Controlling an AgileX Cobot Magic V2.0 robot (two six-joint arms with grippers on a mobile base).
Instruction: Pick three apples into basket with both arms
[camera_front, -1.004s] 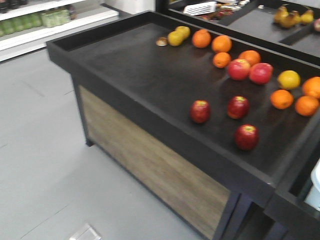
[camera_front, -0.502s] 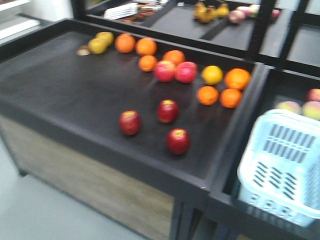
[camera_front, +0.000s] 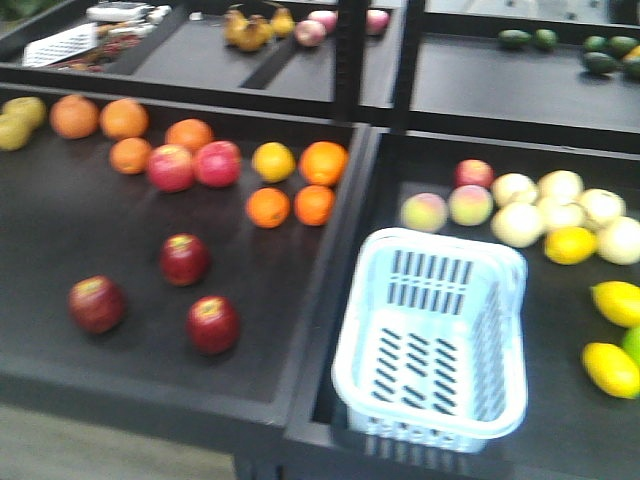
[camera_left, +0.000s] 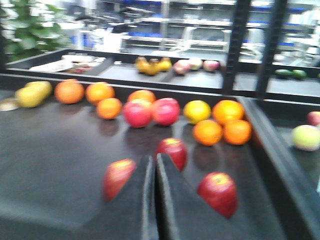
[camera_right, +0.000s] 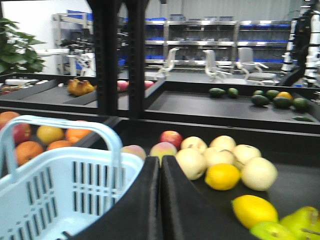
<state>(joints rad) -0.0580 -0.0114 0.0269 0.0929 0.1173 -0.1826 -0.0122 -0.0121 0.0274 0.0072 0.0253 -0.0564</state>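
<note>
Plainly left gripper and right gripper sit closed, empty

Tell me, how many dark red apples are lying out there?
3, all on the left tray, outside the basket: the left apple, the middle apple further back, the right apple nearest the basket. None seems hidden.

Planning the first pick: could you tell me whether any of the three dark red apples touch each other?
Apart. The front view shows bare black tray between the left apple, the rear apple and the near apple.
</note>
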